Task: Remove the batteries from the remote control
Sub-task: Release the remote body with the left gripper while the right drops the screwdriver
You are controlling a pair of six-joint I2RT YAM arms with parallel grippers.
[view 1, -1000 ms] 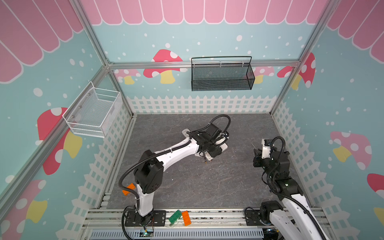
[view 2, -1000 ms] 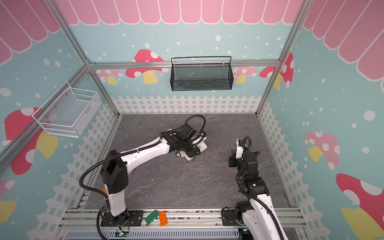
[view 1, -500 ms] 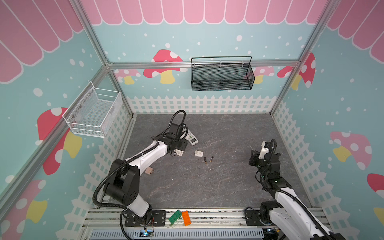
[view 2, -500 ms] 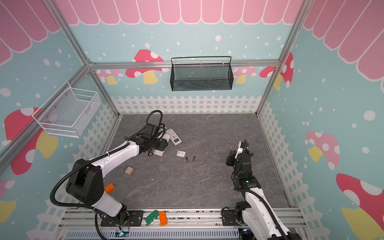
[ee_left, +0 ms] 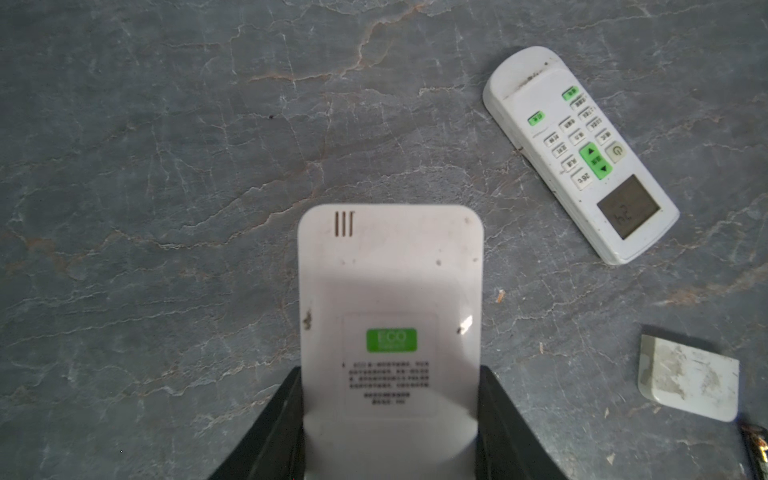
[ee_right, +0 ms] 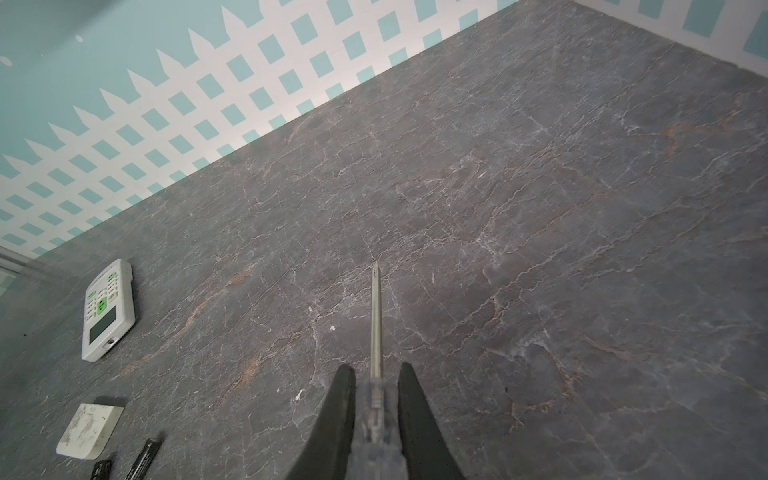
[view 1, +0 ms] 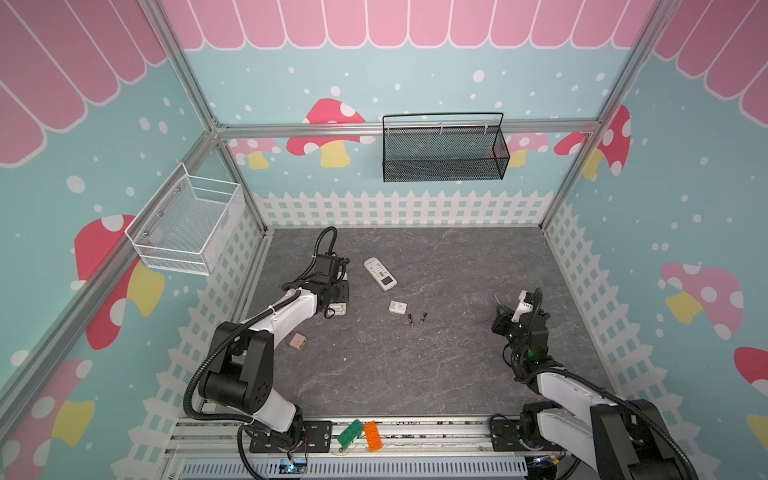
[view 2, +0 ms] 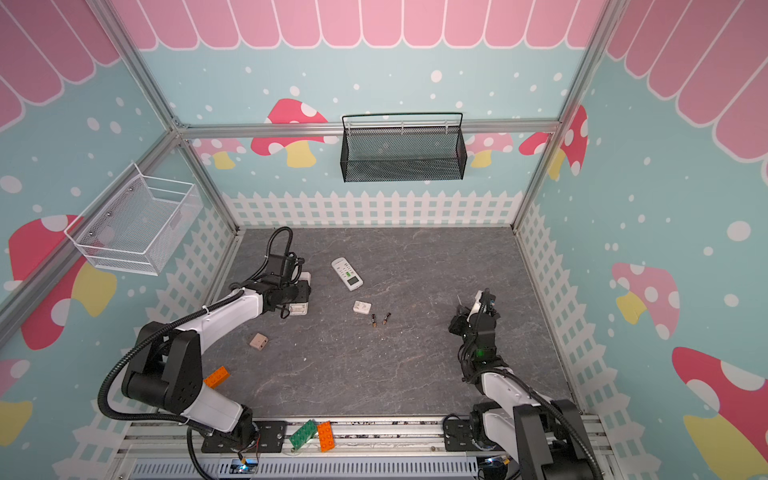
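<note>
We see the left gripper with its fingers pressed on the two long sides of a white remote. The remote is turned face down, low at the bench, with its back and green label upward. We think this hold is meant to move the remote to the left and set it down. Its battery end sits under the wrist and is blurred, so we cannot tell if cells are inside. The right gripper is clenched on the clear handle of a screwdriver, tip forward over bare bench, well apart from everything. It is moving, ready as a prying tool. Two batteries lie loose near the middle of the bench in both top views, just beside a white cover. A beige cover lies near the left arm. A second remote lies face up with digits on its display, so we judge it is probably loaded.
</note>
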